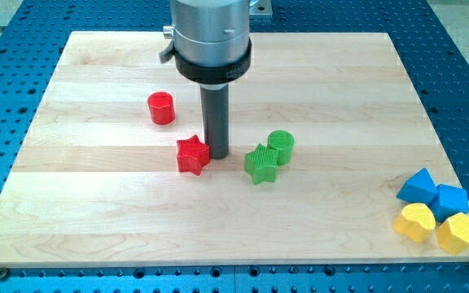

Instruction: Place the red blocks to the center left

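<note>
Tool is plain rod, no jaws, grips nothing; my tip (216, 155) just right of red star (192, 155), seemingly touching. Near to far: yellow blocks (438, 227) and blue blocks (434, 193) at bench (96, 236) bottom right; green star (261, 163), green cylinder (281, 146) mid-bench; red cylinder (161, 107) farther, upper left. Task partly done: star needs pushing leftward, cylinder left and down. Arm vertical, descending from view's top.

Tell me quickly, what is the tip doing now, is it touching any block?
My tip: no gripper, holds nothing; it is against the red star block on its view's-right side.
</note>
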{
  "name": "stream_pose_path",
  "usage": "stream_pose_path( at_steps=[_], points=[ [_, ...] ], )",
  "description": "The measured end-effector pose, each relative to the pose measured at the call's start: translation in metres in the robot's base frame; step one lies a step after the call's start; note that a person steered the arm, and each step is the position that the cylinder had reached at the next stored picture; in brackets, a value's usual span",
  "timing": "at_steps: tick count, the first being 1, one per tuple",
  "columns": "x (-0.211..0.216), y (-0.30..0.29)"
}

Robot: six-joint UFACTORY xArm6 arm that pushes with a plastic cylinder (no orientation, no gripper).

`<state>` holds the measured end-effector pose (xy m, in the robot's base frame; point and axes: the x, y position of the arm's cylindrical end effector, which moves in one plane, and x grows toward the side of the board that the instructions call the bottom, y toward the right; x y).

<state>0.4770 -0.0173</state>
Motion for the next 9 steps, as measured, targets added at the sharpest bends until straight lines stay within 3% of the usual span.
stream_pose_path(
  at_steps=[2, 3, 4, 7, 8, 9],
  points=[
    [0.062, -0.008],
    [0.056, -0.031],
    [0.006, -0.035],
    [-0.021, -0.016],
    [-0.056, -0.019],
    [-0.086, -0.073]
  ],
)
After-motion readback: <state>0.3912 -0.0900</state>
